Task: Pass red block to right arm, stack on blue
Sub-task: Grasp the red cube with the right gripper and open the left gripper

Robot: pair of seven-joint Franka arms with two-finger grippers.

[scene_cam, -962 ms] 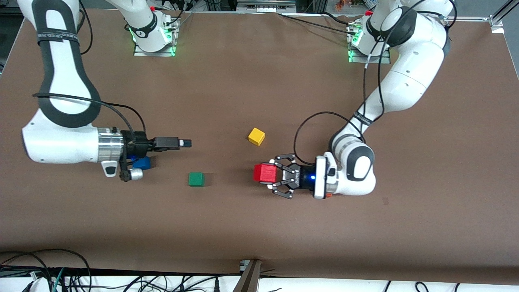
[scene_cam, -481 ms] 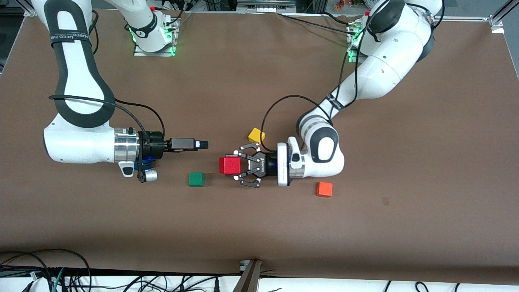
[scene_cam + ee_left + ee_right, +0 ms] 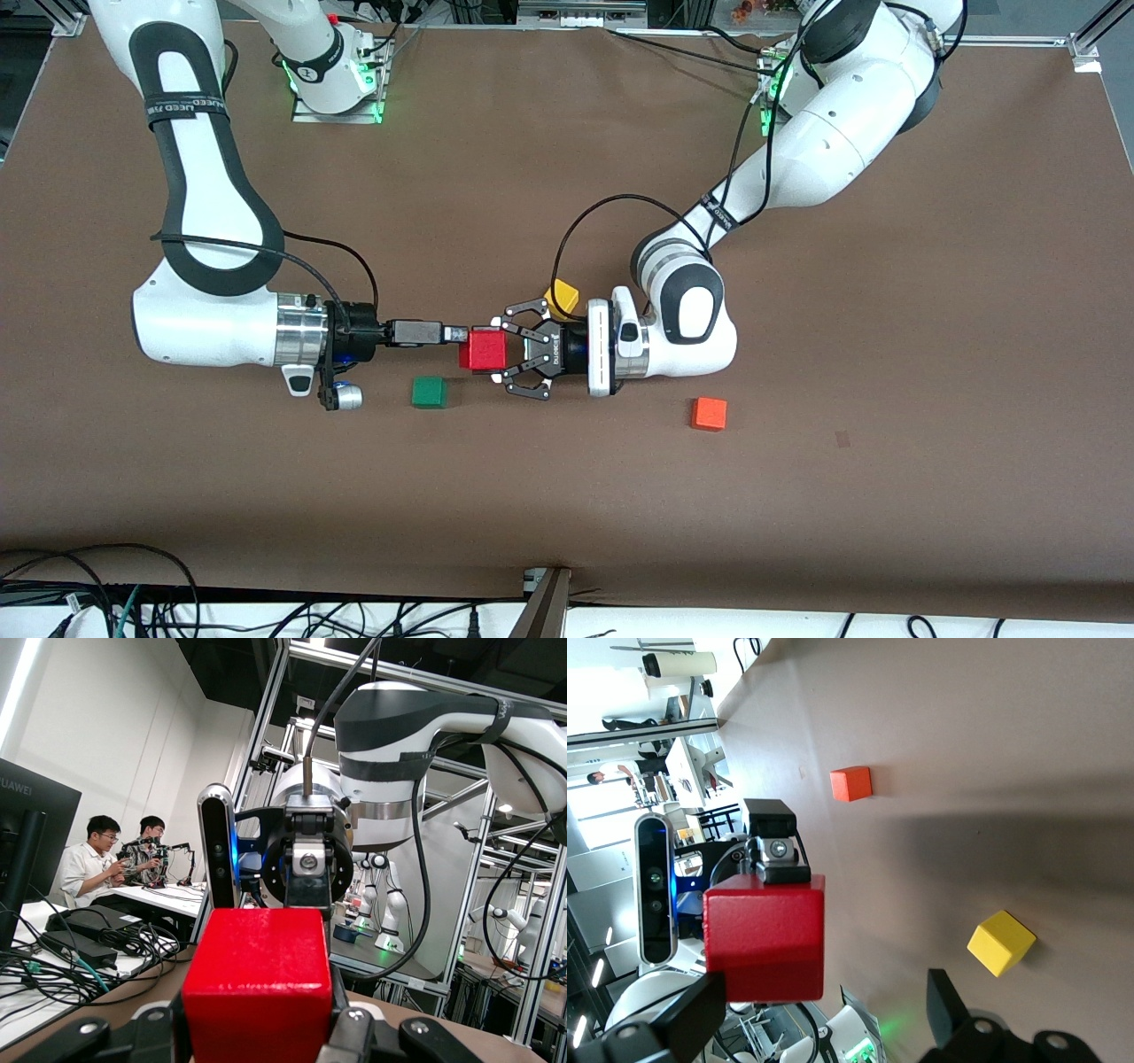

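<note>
The left gripper (image 3: 507,350) holds the red block (image 3: 483,349) tight in its claw, up in the air over the middle of the table (image 3: 567,496). The right gripper (image 3: 456,334) has its fingers spread wide, and its tips meet the block. The blue block (image 3: 354,359) is mostly hidden under the right arm's wrist. A green block (image 3: 429,392) sits near the red one, down on the table.
</note>
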